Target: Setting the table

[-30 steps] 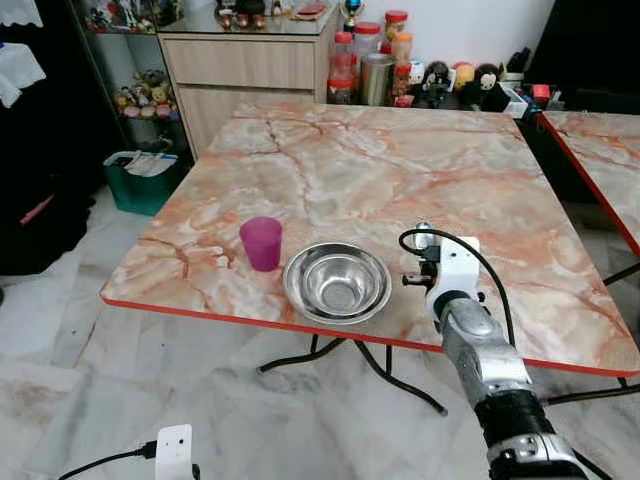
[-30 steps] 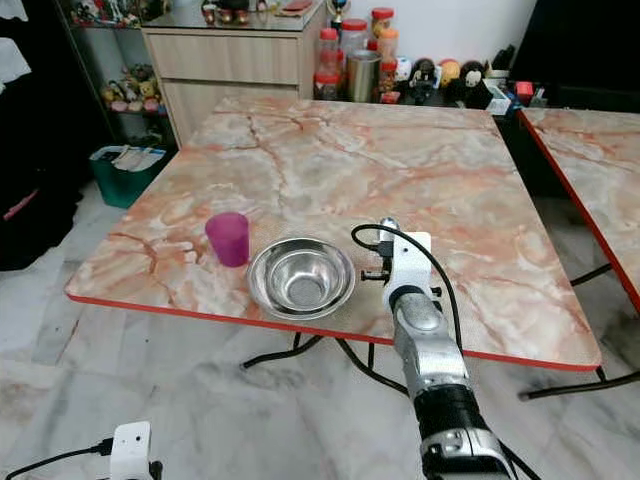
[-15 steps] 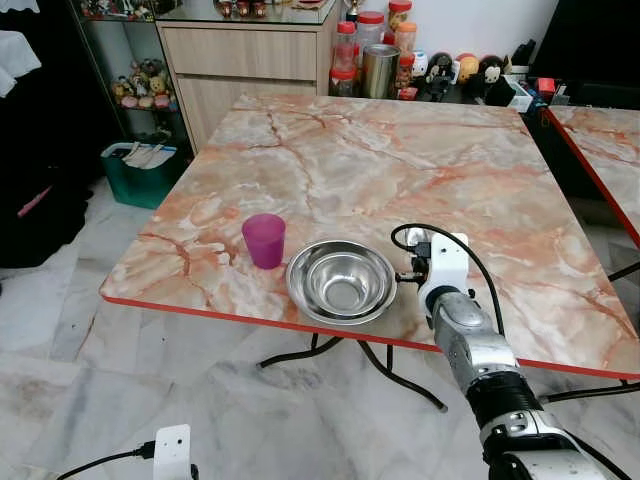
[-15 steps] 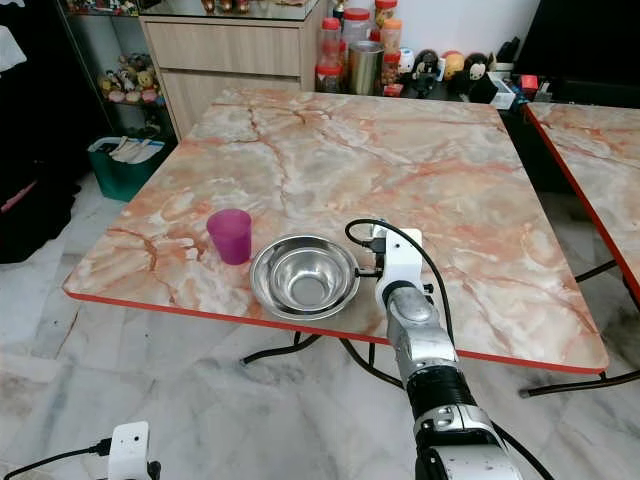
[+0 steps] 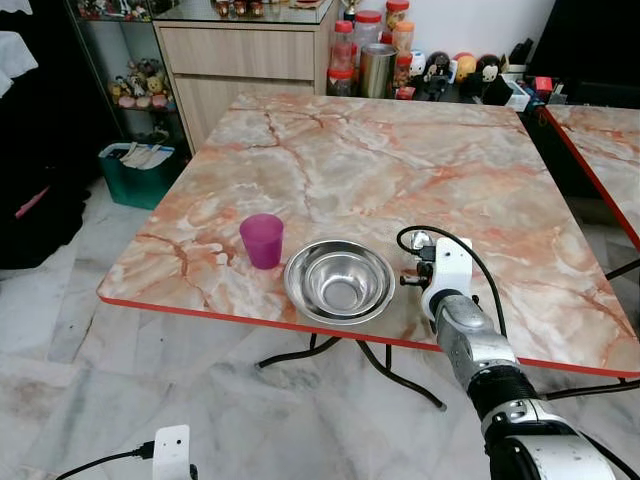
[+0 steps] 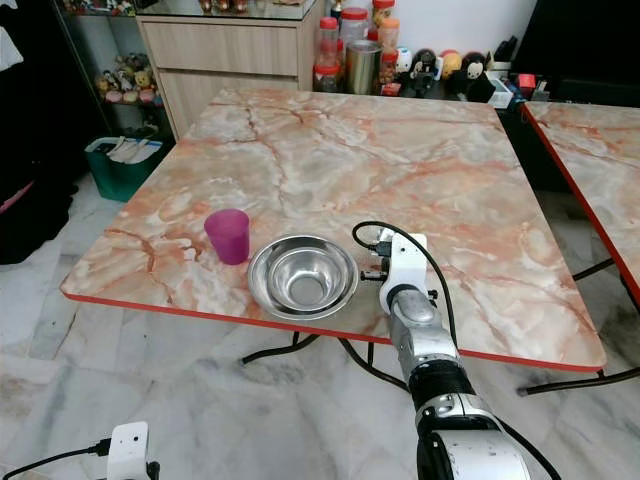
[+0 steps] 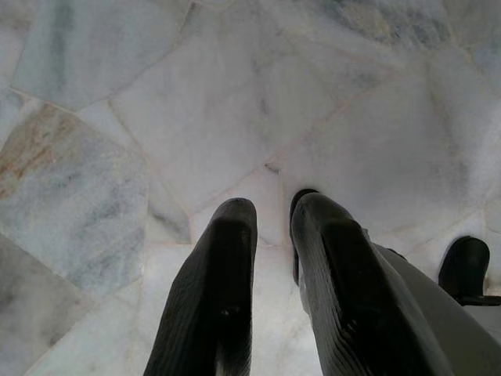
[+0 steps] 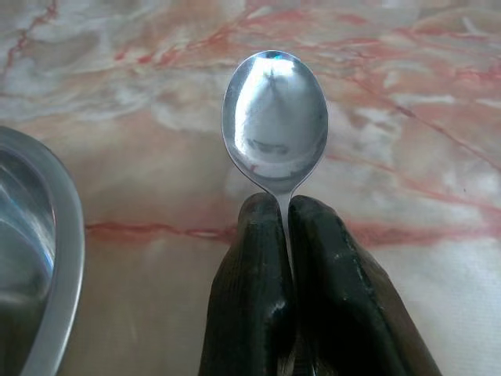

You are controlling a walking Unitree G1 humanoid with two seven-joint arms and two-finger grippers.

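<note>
Right hand (image 8: 283, 227) pinches the spoon (image 8: 275, 121) by its neck, just beside the steel bowl (image 5: 338, 281) on the bench (image 5: 400, 170), probably to lay it alongside.

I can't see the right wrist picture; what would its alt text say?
The right tool, two black fingers shut on a shiny metal spoon, holds its bowl over a pink marble table. The rim of a steel bowl curves in beside it.

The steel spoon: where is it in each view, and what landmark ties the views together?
Left eye view: shiny steel spoon over the table, right of the round steel bowl.
Right eye view: same place, beside the bowl.
Right wrist view: centre, handle pinched between the black fingers.
Left wrist view: floor tiles, no spoon.
Shared landmark: the bowl's rim.
</note>
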